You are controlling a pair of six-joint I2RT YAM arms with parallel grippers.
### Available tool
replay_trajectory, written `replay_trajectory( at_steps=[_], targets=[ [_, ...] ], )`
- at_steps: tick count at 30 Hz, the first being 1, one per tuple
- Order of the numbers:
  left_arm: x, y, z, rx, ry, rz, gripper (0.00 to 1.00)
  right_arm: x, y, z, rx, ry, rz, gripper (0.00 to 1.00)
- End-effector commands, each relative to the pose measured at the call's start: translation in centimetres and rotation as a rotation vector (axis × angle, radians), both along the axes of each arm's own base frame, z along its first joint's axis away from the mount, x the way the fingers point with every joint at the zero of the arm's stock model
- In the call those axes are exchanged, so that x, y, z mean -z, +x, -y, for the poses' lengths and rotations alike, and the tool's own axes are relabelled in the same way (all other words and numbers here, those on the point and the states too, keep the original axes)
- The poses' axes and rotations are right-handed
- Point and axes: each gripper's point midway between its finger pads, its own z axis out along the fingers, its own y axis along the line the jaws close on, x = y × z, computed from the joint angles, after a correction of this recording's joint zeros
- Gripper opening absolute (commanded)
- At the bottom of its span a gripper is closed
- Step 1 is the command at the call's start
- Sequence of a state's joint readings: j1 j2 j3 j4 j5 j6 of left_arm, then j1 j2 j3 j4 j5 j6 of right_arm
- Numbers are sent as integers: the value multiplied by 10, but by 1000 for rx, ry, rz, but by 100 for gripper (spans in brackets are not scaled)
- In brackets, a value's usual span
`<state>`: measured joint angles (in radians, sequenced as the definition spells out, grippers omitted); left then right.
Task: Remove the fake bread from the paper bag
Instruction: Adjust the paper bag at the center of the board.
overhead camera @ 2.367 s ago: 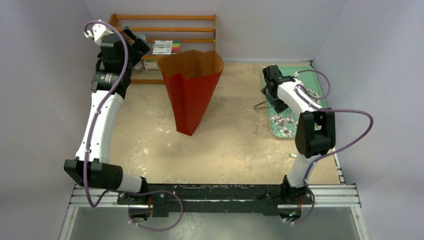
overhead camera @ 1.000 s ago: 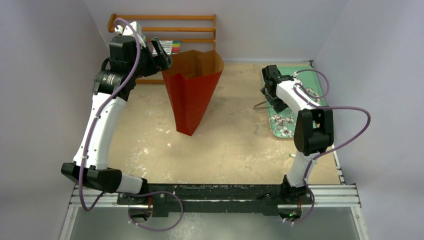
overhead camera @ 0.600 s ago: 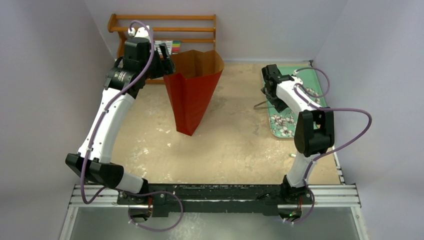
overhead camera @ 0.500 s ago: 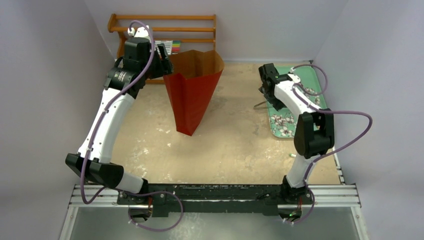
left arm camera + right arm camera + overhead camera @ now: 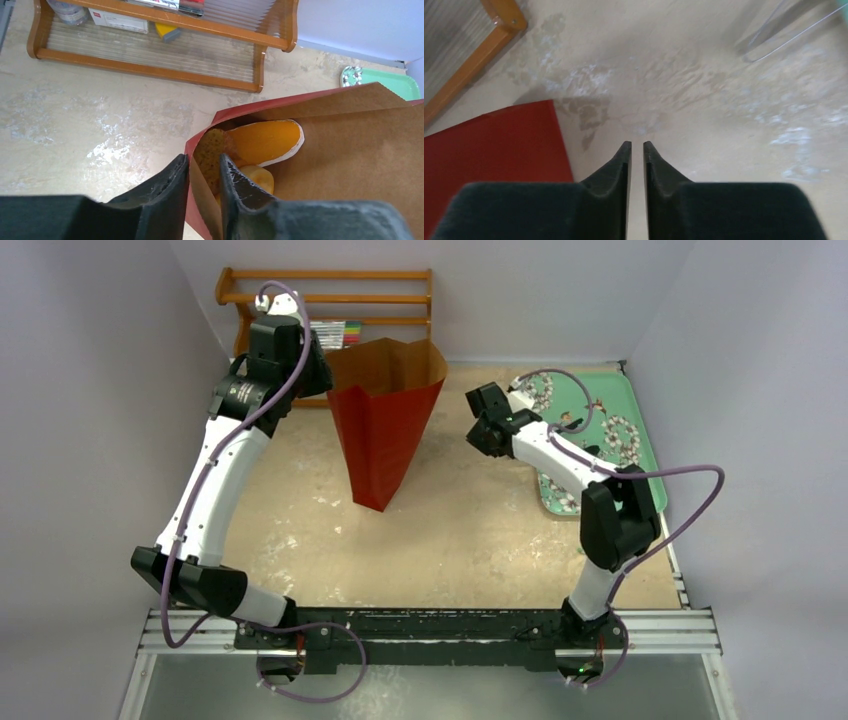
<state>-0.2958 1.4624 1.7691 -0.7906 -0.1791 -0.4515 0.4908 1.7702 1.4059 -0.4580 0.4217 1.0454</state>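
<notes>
**A:** What shows from above?
**B:** The left arm (image 5: 215, 480) stretches far out to the upright paper bag (image 5: 385, 430). The right arm (image 5: 560, 460) is bent towards it over the worktop (image 5: 450, 530).
**A:** And the left wrist?
**B:** The left claw (image 5: 202, 162) is clamped on the bag's rim, with the fake bread (image 5: 265, 142) inside.
**A:** The right wrist?
**B:** The right claw (image 5: 636, 145) is nearly closed and empty.

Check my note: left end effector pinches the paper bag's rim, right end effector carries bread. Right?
Wrong on the right end effector: the right wrist view shows it shut and empty. The left end effector does pinch the paper bag rim.
</notes>
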Motion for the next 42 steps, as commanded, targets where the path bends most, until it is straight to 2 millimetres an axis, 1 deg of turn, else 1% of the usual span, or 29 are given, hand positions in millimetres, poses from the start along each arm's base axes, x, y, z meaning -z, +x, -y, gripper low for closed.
replay_trajectory(
  at_steps=[1,2,3,7,10,14,16,20,23,30,34,38,42],
  targets=[
    [-7,0,0,9,12,34,22,-7,12,-39,-110,151,77,2],
    [-7,0,0,11,11,36,19,-4,13,-49,-142,184,76,0],
    [-7,-1,1,14,8,37,15,-1,14,-57,-158,205,78,0],
    [-6,-2,3,28,2,34,5,8,19,-84,-201,254,75,0],
    [-7,-5,5,39,0,40,0,19,22,-101,-221,293,55,0],
    [-14,-11,8,50,-9,57,0,34,21,-124,-256,350,15,0],
    [-18,-15,8,53,-13,71,0,39,20,-135,-276,374,10,0],
    [-26,-26,7,52,-25,99,0,40,23,-159,-337,434,23,0],
    [-38,-34,9,58,-46,138,0,42,26,-176,-384,486,24,0],
    [-61,-48,13,81,-56,208,0,52,22,-205,-474,581,10,0],
    [-62,-51,26,118,-60,217,0,59,18,-223,-521,612,-11,0],
    [-51,-53,47,162,-44,191,0,63,14,-239,-555,629,-27,0],
    [-35,-62,72,186,-10,160,0,63,14,-249,-578,652,-28,0]
  ],
)
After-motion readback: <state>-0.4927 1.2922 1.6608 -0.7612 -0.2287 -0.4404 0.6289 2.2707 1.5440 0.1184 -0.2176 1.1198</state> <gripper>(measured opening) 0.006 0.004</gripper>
